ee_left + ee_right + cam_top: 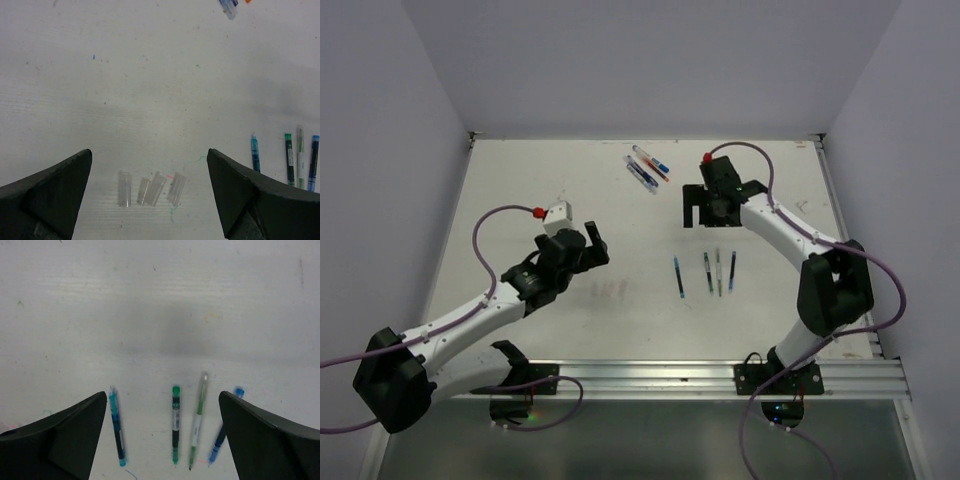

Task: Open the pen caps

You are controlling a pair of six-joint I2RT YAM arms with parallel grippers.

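Several short clear pen caps (156,188) lie side by side on the white table, just ahead of my left gripper (149,151), which hangs open above them and holds nothing. Several uncapped pens (175,422) with blue and green barrels lie in a row in front of my right gripper (163,393), which is also open and empty. In the top view that row of pens (707,272) sits at mid-table. The left gripper (595,248) is to its left and the right gripper (715,218) is just behind it.
A small cluster of capped pens (648,167) with blue and red ends lies near the back of the table (520,180); their tips (227,7) show at the top of the left wrist view. Grey walls close in the table on three sides.
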